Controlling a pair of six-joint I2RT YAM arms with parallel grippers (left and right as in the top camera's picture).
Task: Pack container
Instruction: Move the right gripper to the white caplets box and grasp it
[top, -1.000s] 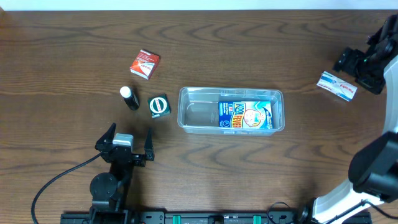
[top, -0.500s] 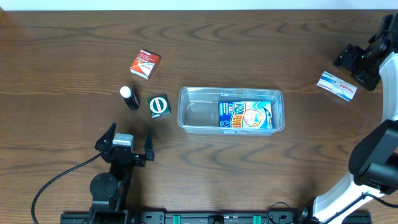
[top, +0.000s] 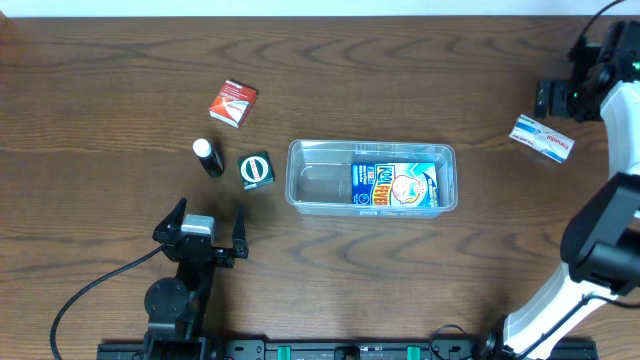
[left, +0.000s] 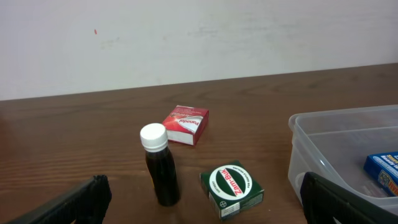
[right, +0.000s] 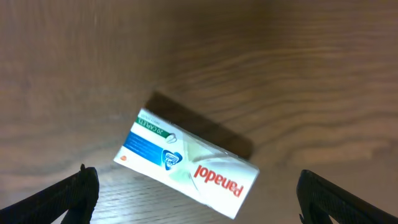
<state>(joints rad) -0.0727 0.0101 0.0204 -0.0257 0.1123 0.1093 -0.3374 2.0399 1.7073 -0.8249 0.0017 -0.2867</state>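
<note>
Though the container (top: 293, 176) holds a blue box (top: 394, 186), a bottle (top: 208, 157) (white-capped) stands outside.

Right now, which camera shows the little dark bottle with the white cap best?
The left wrist view: the bottle stands upright, close and side-on, cap and body clear. Overhead shows it tiny from above. The right wrist view misses it, showing a Panadol box instead.

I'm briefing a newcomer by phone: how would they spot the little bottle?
Start at the clear container mid-table. Left of it sits a green box, then the bottle. It stands upright, dark with a white cap; its neighbours are boxes.
</note>
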